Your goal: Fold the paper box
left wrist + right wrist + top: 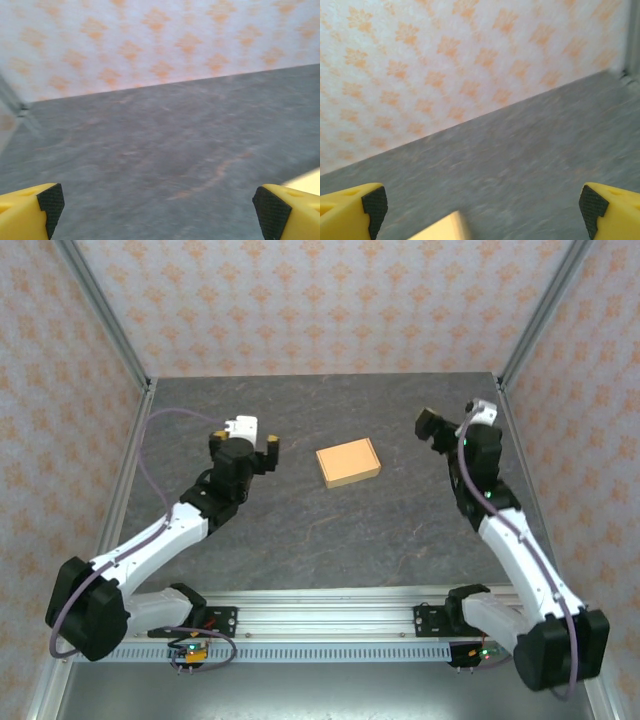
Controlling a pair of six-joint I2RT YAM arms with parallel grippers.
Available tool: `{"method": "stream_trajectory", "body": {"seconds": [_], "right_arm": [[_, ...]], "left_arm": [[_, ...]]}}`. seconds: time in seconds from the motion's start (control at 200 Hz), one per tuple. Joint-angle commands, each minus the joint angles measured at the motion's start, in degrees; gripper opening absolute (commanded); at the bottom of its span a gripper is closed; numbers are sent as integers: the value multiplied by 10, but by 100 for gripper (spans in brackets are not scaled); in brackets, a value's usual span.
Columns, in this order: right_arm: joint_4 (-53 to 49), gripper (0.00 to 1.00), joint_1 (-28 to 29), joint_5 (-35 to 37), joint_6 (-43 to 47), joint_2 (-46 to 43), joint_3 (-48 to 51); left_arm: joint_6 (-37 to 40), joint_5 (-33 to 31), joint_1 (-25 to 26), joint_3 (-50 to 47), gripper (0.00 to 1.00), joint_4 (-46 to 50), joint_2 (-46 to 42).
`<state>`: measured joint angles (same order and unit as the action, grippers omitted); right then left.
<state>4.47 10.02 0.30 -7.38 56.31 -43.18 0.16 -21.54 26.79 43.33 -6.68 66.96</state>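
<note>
The paper box (348,462) lies on the dark table as a small flat closed rectangle of light orange-tan cardboard, in the middle between my two arms. My left gripper (243,437) hovers to its left, open and holding nothing. In the left wrist view the yellow fingers (30,210) stand wide apart around my left gripper (159,202), and a pale corner of the box (307,179) peeks in at the right edge. My right gripper (450,418) is off to the box's right, also open. The right wrist view has my right gripper (482,205) empty, with a box corner (442,230) at the bottom.
The grey stone-patterned table (320,530) is enclosed by patterned walls (320,300) at the back and sides, with metal posts (105,310) at the corners. A rail (320,615) carrying the arm bases runs along the near edge.
</note>
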Motion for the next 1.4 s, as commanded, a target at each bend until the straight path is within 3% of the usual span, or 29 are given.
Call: {"method": "stream_trajectory", "body": {"seconds": [0.0,0.06,0.18,0.24,0.305,0.405,0.591,0.661,0.726,0.771,0.806,1.396], "right_arm": [[87,99,-5,157,115,6,62],[99,99,-18,198,93,6,101],[217,100,-58,139,85,-6,225],[263,99,-65,132,74,12,262],[270,99,-74,112,78,56,262],[360,99,-88,60,89,134,267],[390,99,-92,10,92,263,206],[392,99,-93,7,92,308,188],[399,99,-93,2,94,305,195],[410,99,-92,-6,99,311,196],[401,99,-93,-6,99,310,193],[399,99,-81,34,100,306,193]], "left_arm": [[59,-46,-33,-64,100,-13,-19],[25,-50,-64,-93,100,-18,-31],[-4,35,-134,-156,100,-49,-34],[-1,37,-142,-190,100,-100,-27],[-10,25,-155,-235,100,-187,-13],[-2,67,-180,-235,100,-213,-6],[38,186,-234,-221,100,-306,71],[-2,224,-268,-232,100,-369,104],[-13,256,-286,-234,100,-427,166],[-4,277,-288,-209,99,-410,196],[1,265,-280,-195,100,-359,183],[7,227,-264,-190,100,-362,189]]}}
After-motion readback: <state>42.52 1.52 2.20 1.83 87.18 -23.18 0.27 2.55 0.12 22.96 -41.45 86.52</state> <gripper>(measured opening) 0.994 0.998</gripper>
